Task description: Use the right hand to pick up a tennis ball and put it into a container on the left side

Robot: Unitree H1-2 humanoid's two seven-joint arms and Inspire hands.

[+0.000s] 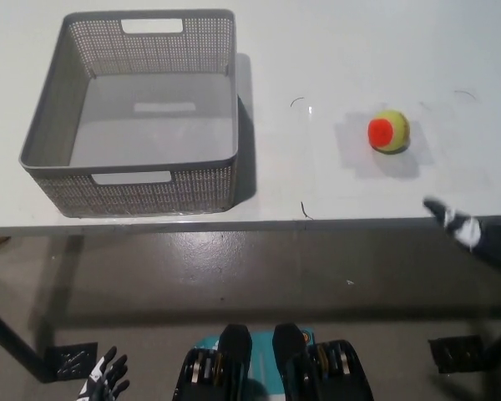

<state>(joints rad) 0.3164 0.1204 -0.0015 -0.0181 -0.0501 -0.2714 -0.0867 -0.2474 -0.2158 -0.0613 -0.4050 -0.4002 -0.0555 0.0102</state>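
At right of frame, the right robot hand, grip unclear, nears the desk edge; reaching step; next: close on the ball; basket empty.

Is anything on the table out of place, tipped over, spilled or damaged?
Nothing stands out. The grey basket sits upright and empty on the white table, and the tennis ball rests intact to its right. Only a few thin dark marks show on the tabletop.

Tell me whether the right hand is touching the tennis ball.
Apart. Head view shows bare table between the right hand and tennis ball.
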